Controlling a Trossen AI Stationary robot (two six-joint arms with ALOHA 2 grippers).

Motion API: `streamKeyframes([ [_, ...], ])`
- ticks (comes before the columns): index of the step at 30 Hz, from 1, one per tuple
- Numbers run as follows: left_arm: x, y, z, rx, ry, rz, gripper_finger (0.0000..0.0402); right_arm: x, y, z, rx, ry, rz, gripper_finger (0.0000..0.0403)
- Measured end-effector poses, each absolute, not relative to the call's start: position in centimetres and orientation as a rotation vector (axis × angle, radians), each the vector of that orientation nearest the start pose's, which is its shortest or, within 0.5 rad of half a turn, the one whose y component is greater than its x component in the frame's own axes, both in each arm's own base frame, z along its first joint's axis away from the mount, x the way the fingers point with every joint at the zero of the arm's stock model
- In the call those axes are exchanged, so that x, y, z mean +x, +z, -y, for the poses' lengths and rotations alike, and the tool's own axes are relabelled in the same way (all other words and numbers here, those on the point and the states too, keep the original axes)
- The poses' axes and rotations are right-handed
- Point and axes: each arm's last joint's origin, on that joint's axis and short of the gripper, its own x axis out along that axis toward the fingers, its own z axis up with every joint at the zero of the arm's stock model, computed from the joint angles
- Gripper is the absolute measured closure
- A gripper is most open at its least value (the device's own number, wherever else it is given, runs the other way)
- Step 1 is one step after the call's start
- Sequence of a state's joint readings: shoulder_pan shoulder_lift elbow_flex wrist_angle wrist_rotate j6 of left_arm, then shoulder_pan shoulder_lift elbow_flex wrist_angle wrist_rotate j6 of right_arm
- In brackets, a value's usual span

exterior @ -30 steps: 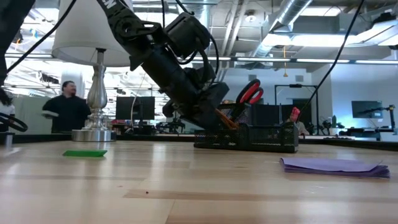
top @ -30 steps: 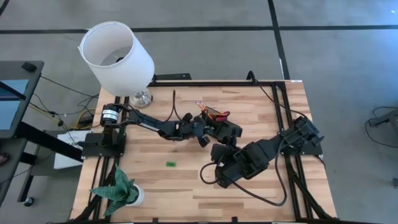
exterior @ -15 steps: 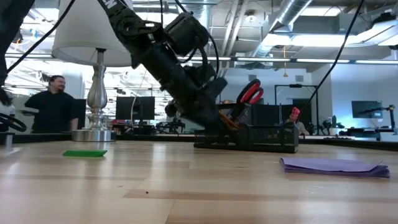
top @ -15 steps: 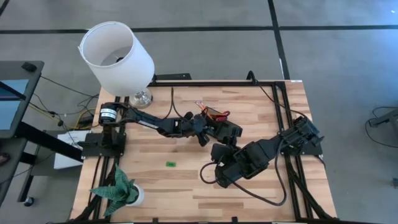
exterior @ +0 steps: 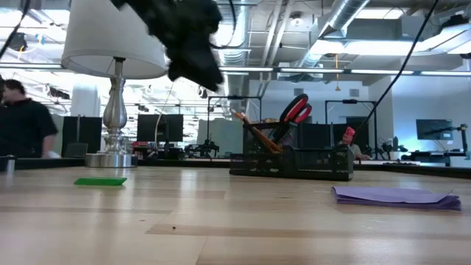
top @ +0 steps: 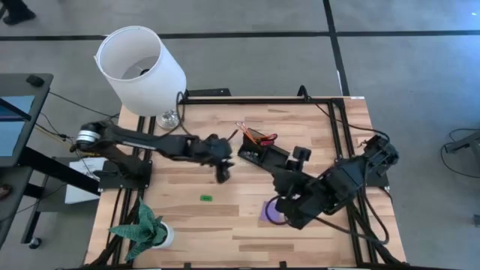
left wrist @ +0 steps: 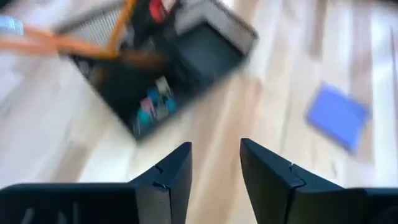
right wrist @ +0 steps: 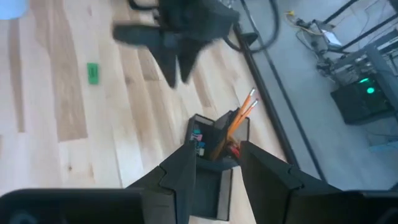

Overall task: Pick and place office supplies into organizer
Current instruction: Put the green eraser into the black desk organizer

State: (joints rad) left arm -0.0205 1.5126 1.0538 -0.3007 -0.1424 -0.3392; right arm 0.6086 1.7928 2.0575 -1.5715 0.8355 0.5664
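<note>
The left gripper (top: 223,174) hangs above the table (top: 180,217), just left of the organizer (top: 261,154), with nothing in it; the left wrist view shows its 2 fingers (left wrist: 171,177) parted with bare wood between them. In the low view it sits high up, clear of the tabletop, beside the lamp (exterior: 114,51).

The organizer stands near the middle of the table, toward the far edge. Its tall back section holds the red-handled scissors (exterior: 296,110) upright and the orange pencils (exterior: 254,132) leaning out at a slant. In the left wrist view a front compartment holds a few small coloured clips (left wrist: 152,106).

The right gripper (top: 298,156) hovers just right of the organizer. Its fingers (right wrist: 180,171) are apart with nothing between them, and its wrist view looks past them onto the organizer and pencils.

The purple note pad (top: 271,212) lies flat on the table, in front of the organizer, partly under the right arm. The small green piece (top: 205,198) lies flat on bare wood well to the left of the pad, apart from both grippers.

A paper plant (top: 142,229) stands at the near left corner. A person (exterior: 22,121) shows in the room beyond the table.
</note>
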Motion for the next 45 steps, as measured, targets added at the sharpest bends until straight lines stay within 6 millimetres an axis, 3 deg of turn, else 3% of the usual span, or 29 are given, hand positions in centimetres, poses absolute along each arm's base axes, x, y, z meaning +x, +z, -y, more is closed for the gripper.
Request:
streamKeyframes([
  [3, 30.1, 25.1, 2.1, -0.228, 0.198, -0.843, 0.0275, 27.3, 39.9, -17.1, -0.325, -0.427, -0.866, 0.0282],
  [8, 27.6, 23.8, 5.6, -0.141, 0.165, -1.084, 0.0275, 26.9, 38.2, -17.8, -0.354, -0.426, -0.903, 0.0282],
  [17, 27.2, 20.2, 10.8, 0.114, 0.047, -1.229, 0.0275, 27.3, 33.8, -17.6, -0.366, -0.495, -0.993, 0.0282],
  [25, 28.2, 15.0, 11.8, 0.150, 0.068, -1.411, 0.0275, 27.6, 33.4, -17.7, -0.331, -0.476, -1.005, 0.0282],
  [30, 28.5, 13.2, 12.0, 0.167, 0.065, -1.475, 0.0275, 27.6, 33.4, -17.7, -0.331, -0.475, -1.008, 0.0282],
  [45, 28.8, 13.0, 12.2, 0.134, 0.037, -1.458, 0.0275, 27.7, 33.4, -17.6, -0.336, -0.476, -1.012, 0.0282],
])
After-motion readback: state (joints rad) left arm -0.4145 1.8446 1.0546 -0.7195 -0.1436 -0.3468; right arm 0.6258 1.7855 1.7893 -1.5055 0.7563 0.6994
